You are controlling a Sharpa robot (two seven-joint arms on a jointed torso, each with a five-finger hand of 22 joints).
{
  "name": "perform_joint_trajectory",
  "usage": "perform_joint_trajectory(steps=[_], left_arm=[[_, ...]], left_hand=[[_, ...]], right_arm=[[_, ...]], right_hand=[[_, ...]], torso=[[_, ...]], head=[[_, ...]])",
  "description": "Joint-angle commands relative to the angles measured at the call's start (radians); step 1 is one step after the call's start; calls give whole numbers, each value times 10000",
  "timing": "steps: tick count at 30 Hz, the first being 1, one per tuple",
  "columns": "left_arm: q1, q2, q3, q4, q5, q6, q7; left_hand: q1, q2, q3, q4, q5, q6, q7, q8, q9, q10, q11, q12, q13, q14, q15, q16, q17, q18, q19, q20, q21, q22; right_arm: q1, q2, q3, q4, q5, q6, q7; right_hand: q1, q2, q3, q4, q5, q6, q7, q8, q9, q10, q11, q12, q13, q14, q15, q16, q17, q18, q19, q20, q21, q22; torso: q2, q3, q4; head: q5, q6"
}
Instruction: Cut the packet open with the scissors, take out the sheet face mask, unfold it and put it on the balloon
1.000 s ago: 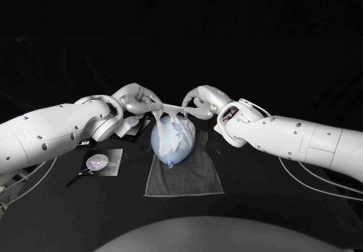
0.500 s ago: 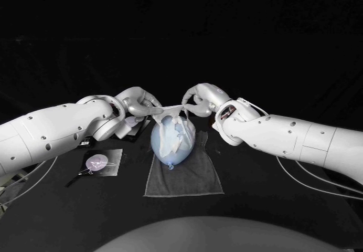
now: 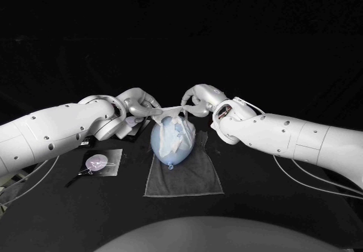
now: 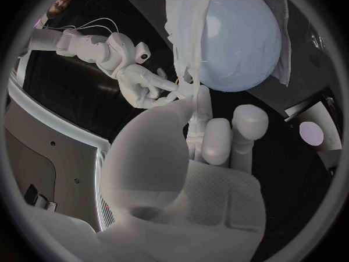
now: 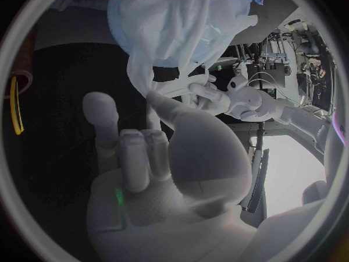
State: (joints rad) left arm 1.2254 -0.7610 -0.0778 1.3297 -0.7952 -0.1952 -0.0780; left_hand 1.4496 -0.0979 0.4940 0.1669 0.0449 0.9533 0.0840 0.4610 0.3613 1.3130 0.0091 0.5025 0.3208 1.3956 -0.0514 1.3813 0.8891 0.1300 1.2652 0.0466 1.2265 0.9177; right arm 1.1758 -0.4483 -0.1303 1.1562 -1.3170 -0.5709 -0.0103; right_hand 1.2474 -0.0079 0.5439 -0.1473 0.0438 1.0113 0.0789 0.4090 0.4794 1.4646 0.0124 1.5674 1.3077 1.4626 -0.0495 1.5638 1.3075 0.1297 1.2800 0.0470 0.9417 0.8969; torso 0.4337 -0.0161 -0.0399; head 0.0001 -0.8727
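A: Background?
B: A black table (image 3: 257, 178) is seen across the foreground.
A: Behind it?
B: A dark backdrop (image 3: 181, 37), left unlit. Where the two meet cannot be told.

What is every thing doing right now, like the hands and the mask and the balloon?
left hand, pinches one end of the sheet mask's top edge
right hand, pinches the other end
sheet mask, top edge stretched between both hands, rest draped crumpled over the balloon
balloon, blown up, lying on the towel
towel, spread flat under the balloon
packet, lying flat on the table, unheld
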Motion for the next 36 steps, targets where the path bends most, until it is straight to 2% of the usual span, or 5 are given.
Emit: perform_joint_trajectory(steps=[1,10,19,28,36], left_arm=[[12,1,1,-59,-56,-739,-171],[11,207,-5,-279,-47,-1554,-229],[2,501,-89,-575,-367,-1047,-669],[-12,624,-148,-733,-554,-591,-1243],[-15,644,-164,-798,-613,-1010,-1604]], left_hand=[[35,68,72,2,35,6,50,32,615,-89,12,63,9,65,-29,34,20,-100,76,-24,14,17],[19,80,90,11,35,-2,53,36,628,-98,13,96,34,78,-28,41,46,-102,90,-25,22,32],[-143,-148,-13,36,32,-37,50,43,688,-324,27,211,161,65,-15,2,-25,-101,92,-13,-2,1],[-287,-644,-124,-22,32,-354,313,-313,567,-979,210,426,414,-13,121,-48,-81,-69,-46,73,-164,-241],[-512,-931,-183,82,31,-861,570,-627,417,-1627,444,498,516,114,327,219,806,24,-368,244,-501,-787]], right_arm=[[13,56,5,-229,-214,61,-312],[-3,336,-18,-610,-65,-369,-325],[-22,454,-32,-739,53,-649,-571],[-39,484,-49,-815,244,-570,-699],[-73,498,-67,-856,279,-122,-887]], right_hand=[[-92,45,81,16,47,-19,61,27,101,1062,-44,34,2631,1082,-43,69,2633,178,-74,6,-87,-46],[-210,-39,60,26,46,-153,74,39,177,1062,-26,34,2631,1082,-21,69,2633,219,-206,16,-332,-256],[-419,-86,-156,178,45,-542,146,-76,243,858,32,-324,2375,1082,19,69,2633,287,-461,57,-802,-647],[-541,-268,-333,355,44,-1877,888,-1299,-209,-72,663,-1712,1414,858,547,-173,1964,412,-1323,458,-2166,-1735],[-554,-454,-497,419,41,-2343,1134,-1946,-421,-769,905,-2538,808,583,799,-403,1373,448,-1605,678,-2392,-1765]], torso=[[5,-5,4],[15,-3,-7],[0,-5,-12],[-15,8,-3],[-11,13,-4]], head=[[1,1],[29,1],[10,1],[-9,1],[-15,1]])
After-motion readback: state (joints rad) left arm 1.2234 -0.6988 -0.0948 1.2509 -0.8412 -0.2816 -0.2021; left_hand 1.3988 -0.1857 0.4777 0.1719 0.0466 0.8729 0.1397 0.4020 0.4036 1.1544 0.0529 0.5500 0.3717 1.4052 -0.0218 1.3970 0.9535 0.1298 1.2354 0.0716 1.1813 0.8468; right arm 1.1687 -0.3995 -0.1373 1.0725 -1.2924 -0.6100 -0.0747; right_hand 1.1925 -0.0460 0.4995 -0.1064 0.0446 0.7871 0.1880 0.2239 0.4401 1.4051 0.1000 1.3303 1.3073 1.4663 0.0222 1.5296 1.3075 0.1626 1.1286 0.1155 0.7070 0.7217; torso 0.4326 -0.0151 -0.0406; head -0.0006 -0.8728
